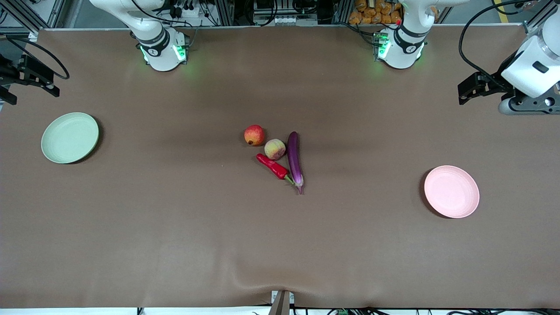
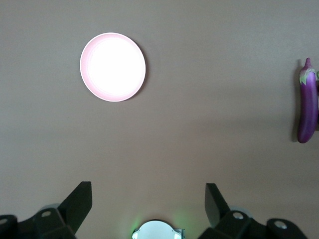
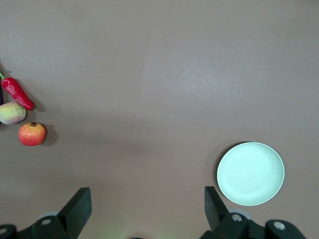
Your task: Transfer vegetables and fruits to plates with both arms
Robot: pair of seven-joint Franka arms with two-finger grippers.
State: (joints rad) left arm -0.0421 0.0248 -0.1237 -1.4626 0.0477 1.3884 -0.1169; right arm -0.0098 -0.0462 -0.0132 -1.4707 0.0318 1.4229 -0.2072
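**Produce clustered mid-table, both plates bare, both claws spread**

Four items are grouped at the table's middle on a brown matte cloth (image 1: pixel 175 227). The eggplant (image 1: pixel 294 159) is long, slim and glossy purple, with its pale green cap end lying nearest the front camera. The chili pepper (image 1: pixel 273 166) is shiny red, shorter, laid diagonally, its green stem almost touching the eggplant's cap end. The peach (image 1: pixel 274 148) is round, yellow-pink and dull-skinned, wedged between eggplant and chili. The pomegranate (image 1: pixel 254 134) is round, red-orange, just beside the peach and farthest from the front camera.

The green plate (image 1: pixel 70 137) is round, shallow and matte, set toward the right arm's end. The pink plate (image 1: pixel 451 191) is alike, set toward the left arm's end and nearer the front camera; it is washed out white in the left wrist view.

The left gripper (image 2: pixel 148 199) is held over bare cloth, fingers spread wide. The right gripper (image 3: pixel 148 201) is likewise spread over bare cloth. Both arms are cut off at the frame edges in the front view. The eggplant is barely seen in the right wrist view.
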